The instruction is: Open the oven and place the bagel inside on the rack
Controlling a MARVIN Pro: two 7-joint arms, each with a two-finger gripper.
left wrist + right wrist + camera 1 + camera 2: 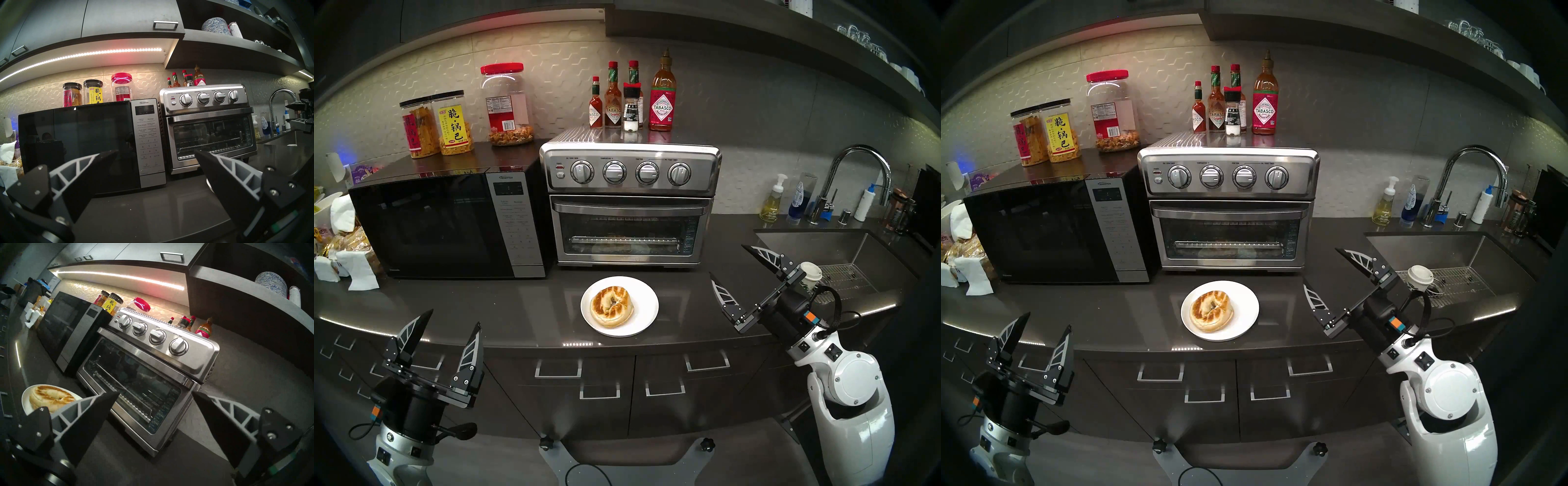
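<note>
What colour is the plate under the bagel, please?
White; the plate holding the bagel shows best in the left head view.

My left wrist view reads "INVERTER" atop the microwave keypad, with buttons like "Popcorn", "Beverage" and digits 0-9. "TABASCO" labels mark the sauce bottles on the oven; yellow jar shows 脆锅巴

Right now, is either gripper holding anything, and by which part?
Nothing is held. The left gripper and right gripper are both open and empty; the bagel sits untouched on its plate.
</note>
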